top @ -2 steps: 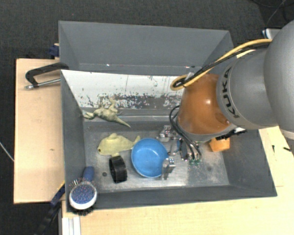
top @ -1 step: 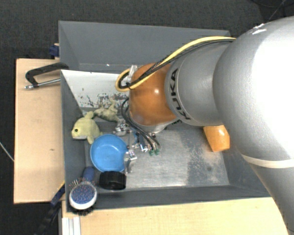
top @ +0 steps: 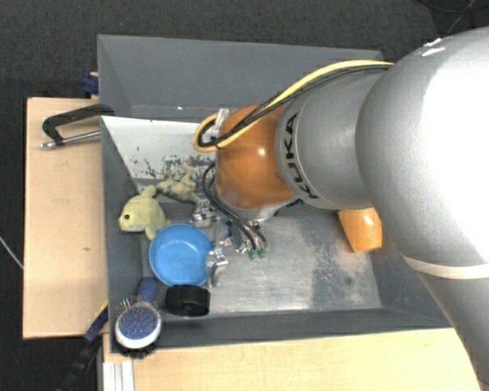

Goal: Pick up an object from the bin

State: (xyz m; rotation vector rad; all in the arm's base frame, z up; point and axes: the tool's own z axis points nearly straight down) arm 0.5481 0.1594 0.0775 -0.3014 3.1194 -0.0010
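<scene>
Beside the left half of the grey metal bin (top: 310, 279), the gripper (top: 218, 261) stands against the right rim of the blue round plastic bowl (top: 175, 255), the thing nearest to it. Whether the gripper is apart, together or clamped on that rim cannot be told.

Just in front of the bowl lies a black round cap-like piece (top: 186, 300). A round brush with white rim and blue bristles (top: 137, 326) sits in the front-left corner. A pale yellow-green plush animal (top: 143, 214) lies against the bowl's back edge. An olive plush figure (top: 178, 187) lies behind it. An orange block (top: 360, 229) rests well apart on the right.

Likely faults:
- The bowl's smooth, curved wall may slip or tip if it is gripped at one side of the rim only.
- A sideways push may slide the bowl into the black piece or the plush animal.

The grey KUKA arm (top: 416, 153) reaches in from the right and bends down at the wrist. Its orange cover (top: 248, 169) hangs over the bin's back-left area. A yellow cable (top: 326, 76) arches above it.
</scene>
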